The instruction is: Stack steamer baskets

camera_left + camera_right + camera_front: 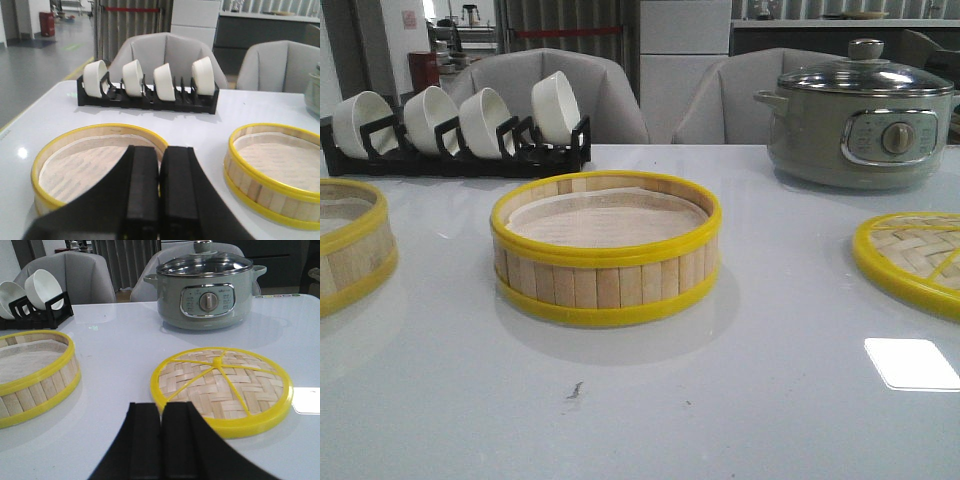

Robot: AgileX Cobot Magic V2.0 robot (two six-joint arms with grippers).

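- The steamer baskets are both on the white table point(650, 400), well apart and not yet stacked: the centre basket point(606, 250) stands in the middle in front of the robot, and the left basket point(350, 245) is at the left edge of the front view, partly cut off.
- The left gripper point(160, 200) hovers just before the left basket point(100, 165), with its jaws pressed together and nothing between them. The right gripper point(161, 445) is the same, closed and empty, and it points at the woven lid point(222, 385), not at a basket.
- Risk one: with closed jaws no rim can be taken, so a descent now would only push the basket and slide it on the smooth table.
- Risk two: the yellow rim is thin and looks slippery (it seems to be plastic), so a grip on one side may let the basket tilt, and the paper liner point(608, 220) may shift.
- Risk three: the right arm could take the lid by mistake, because it is the nearest thing to it.
- Risk four: a wide swing could hit the bowl rack point(460, 145) or the grey pot point(860, 125) behind.
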